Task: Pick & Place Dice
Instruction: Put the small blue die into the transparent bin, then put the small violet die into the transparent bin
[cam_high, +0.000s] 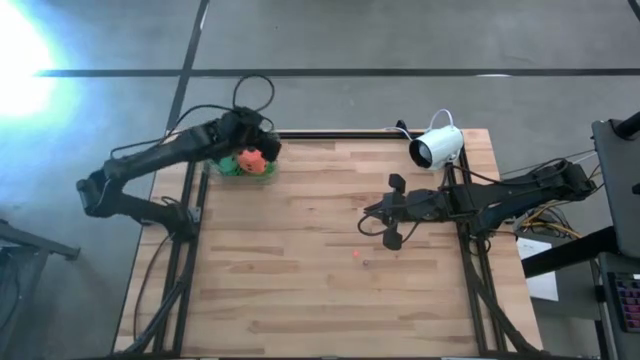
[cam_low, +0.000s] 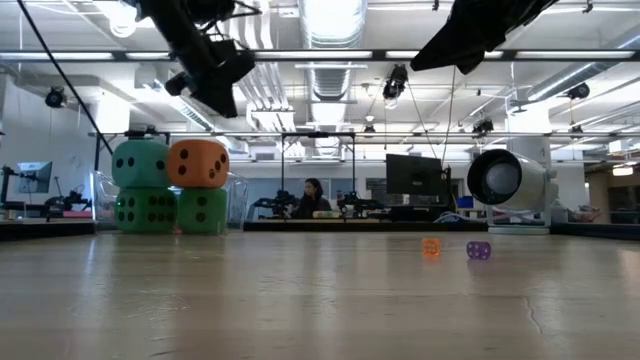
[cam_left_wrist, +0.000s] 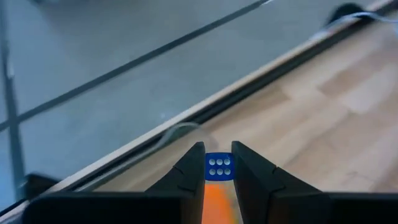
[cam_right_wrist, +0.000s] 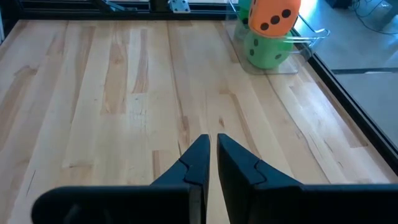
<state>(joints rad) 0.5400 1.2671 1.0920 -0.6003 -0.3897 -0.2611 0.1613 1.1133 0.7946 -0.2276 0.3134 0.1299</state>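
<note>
No readable text, labels, brands or numbers anywhere. Only markings are pips: small blue die (cam_left_wrist: 219, 167) shows six white pips; orange-red die (cam_right_wrist: 274, 15) shows dark pips, stacked on green die (cam_right_wrist: 267, 50) at the table's far left corner.

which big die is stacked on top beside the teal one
The orange-red die: it sits on a green die, level with the teal die; both lower dice are green.

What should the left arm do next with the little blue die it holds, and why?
Probably lower slightly, then open. The left gripper, jaws clamped on the small blue white-pipped die, hangs above the orange-red soft cube, with a gap between.
</note>
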